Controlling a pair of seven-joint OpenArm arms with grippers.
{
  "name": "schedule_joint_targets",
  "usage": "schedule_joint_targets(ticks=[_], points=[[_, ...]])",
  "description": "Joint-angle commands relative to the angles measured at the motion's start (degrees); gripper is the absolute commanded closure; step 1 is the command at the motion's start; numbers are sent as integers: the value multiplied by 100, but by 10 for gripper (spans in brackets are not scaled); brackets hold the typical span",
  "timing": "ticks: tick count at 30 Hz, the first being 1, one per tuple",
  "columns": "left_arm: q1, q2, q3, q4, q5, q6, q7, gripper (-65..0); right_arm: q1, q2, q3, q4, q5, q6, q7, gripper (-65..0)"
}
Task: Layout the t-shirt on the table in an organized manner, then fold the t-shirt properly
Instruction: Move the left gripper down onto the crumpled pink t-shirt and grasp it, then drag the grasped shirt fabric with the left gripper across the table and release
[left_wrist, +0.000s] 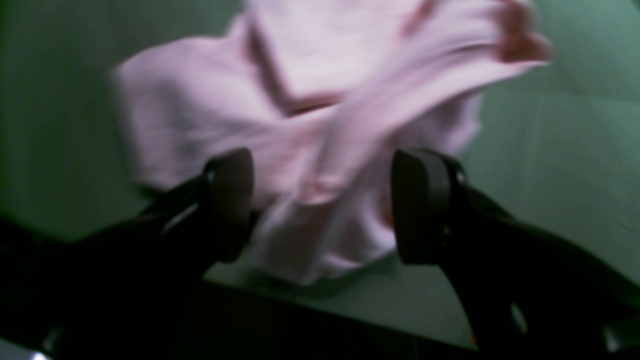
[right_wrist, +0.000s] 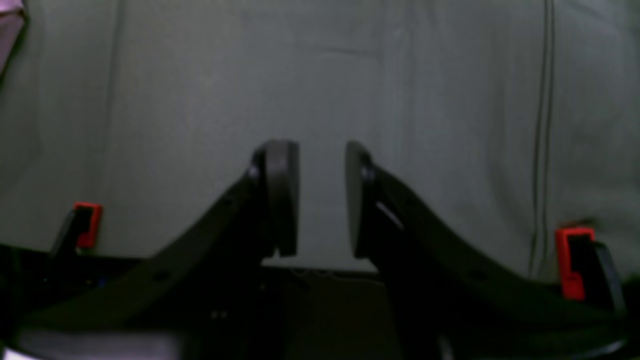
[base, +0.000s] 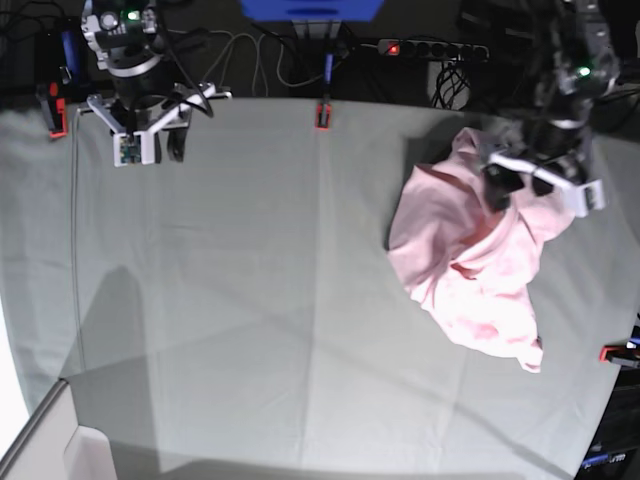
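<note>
- A dark area is seen beyond the far edge of the work surface in the base view.
- A power strip (base: 432, 48) with a lit red switch is laid there among loose cables (base: 262, 62).
- A blue object (base: 311, 9) is seen at top centre.
- A pale panel (base: 40, 448) is seen at bottom left.

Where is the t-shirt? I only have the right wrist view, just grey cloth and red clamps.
Observer: The t-shirt lies crumpled on the table under the other arm.
Operator: Is the left gripper holding it?
Observer: No, the left gripper is open above it, with pink cloth showing between the jaws.
Operator: And how far is my right gripper from it?
Observer: The right gripper is open over bare cloth at the opposite far corner.
</note>
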Motion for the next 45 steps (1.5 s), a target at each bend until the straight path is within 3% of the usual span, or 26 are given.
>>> schedule_joint_targets(ticks=[1,6,16,21,24,27,36,42,45], points=[[-59,0,12,90,61,-23,-89,-418,-42,20,14,94,1,34,117,-170],[-155,132,47,3,140,-58,-80,-391,-60,20,49,85,1,34,117,-170],[-182,132,30,-94,131,-58,-89,0,-68,20,58,85,1,34,108,-170],[-217,159,38,-147,104,-58,-133,-2,-77,29,67,85,1,34,108,-170],[-252,370,38,178,-27,-58,-133,-3,-86,29,137,85,1,34,108,-170],[-393,414,337,249,-203,-58,-133,-3,-77,20,322,76,1,34,108,-170],[-1377,449,2817,143,-71,-5,-133,-3,-42,12,1069,76,1,34,108,-170],[-2160,1178,4188,-595,1010,-5,-141,-3,-68,12,1473,76,1,34,108,-170],[-2529,1432,4707,-1237,1186,-5,-159,-3,-68,3,1720,67,1,34,108,-170]])
